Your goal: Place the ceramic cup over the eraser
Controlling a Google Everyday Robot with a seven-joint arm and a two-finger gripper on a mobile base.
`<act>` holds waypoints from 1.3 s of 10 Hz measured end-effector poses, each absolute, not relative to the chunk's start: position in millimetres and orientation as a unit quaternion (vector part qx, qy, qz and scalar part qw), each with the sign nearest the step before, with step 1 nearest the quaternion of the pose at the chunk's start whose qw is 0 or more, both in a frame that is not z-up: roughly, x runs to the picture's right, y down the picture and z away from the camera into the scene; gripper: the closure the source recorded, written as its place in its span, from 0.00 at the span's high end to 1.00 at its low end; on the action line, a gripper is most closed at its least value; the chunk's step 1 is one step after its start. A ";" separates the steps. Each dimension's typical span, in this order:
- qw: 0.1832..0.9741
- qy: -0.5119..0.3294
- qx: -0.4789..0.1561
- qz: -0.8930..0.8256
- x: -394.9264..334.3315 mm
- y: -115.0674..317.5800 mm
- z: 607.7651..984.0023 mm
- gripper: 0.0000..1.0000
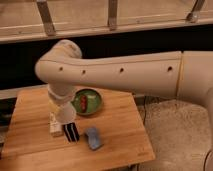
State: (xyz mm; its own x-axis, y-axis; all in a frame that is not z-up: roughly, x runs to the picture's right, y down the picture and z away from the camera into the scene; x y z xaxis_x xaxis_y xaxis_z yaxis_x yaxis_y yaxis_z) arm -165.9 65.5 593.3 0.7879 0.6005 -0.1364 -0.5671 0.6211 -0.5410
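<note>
One long cream robot arm reaches across the view and hides its own gripper, which hangs high over the left part of the pale wooden worktop. Its fingers are closed; the plain cream-white ceramic cup shows at the arm's end, seemingly held there. Below lies the small black eraser with white stripes, partly covered. A white tube-shaped bottle stands beside it, its label unreadable. Nearby lie a light blue soft oblong object and a green bowl.
</note>
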 end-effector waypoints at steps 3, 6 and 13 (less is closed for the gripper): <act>0.882 -0.020 -0.320 0.345 -150.2 83.2 615.7 0.00; 0.874 -0.014 -0.334 0.353 -144.7 91.5 622.8 0.00; 0.871 -0.005 -0.353 0.342 -160.6 108.7 626.8 0.00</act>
